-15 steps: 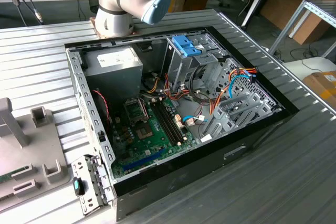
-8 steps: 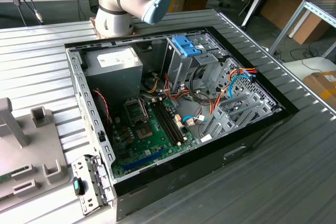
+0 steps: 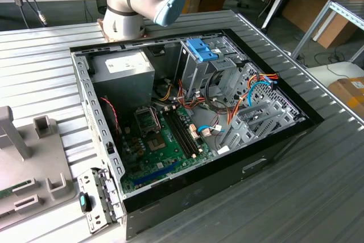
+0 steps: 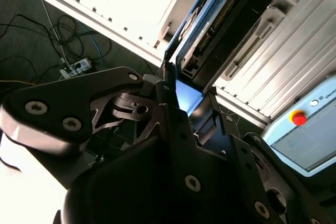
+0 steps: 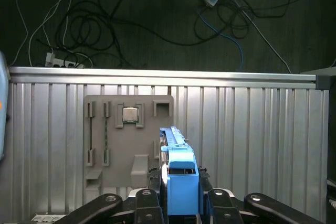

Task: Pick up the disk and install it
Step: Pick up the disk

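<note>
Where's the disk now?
In the first wrist view the disk stands edge-on in the gripper, in front of the grey fixture board on the ribbed table.

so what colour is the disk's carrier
Blue; the disk carrier shows best in the first wrist view.

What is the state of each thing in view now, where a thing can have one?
computer case: lying on its side, open, insides exposed.
disk: gripped edge-on, lifted, not yet in the computer case.
gripper: shut on the disk.
processor chip: seated in the grey holder board.
</note>
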`<action>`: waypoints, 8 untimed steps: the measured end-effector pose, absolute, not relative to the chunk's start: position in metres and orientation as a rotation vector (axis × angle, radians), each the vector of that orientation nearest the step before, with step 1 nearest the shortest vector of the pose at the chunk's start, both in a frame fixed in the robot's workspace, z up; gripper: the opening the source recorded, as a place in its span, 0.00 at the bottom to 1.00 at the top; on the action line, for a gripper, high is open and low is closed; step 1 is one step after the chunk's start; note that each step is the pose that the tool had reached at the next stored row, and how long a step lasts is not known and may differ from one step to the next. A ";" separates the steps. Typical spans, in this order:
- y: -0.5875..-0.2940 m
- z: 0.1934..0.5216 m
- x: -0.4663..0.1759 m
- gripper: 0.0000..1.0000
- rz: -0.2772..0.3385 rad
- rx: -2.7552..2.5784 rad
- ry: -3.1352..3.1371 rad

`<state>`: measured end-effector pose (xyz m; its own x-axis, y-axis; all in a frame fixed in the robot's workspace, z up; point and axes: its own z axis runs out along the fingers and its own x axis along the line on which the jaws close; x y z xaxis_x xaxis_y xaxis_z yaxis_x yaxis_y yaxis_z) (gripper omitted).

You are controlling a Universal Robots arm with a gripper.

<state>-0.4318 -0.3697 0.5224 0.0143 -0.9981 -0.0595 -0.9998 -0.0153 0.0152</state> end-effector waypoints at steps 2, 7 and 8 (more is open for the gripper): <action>-0.370 0.522 -0.431 0.36 0.083 -2.215 2.183; -0.370 0.522 -0.429 0.36 0.083 -2.215 2.183; -0.370 0.522 -0.428 0.36 0.082 -2.215 2.183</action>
<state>-0.4281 -0.3697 0.5223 0.0143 -0.9981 -0.0595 -0.9998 -0.0152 0.0151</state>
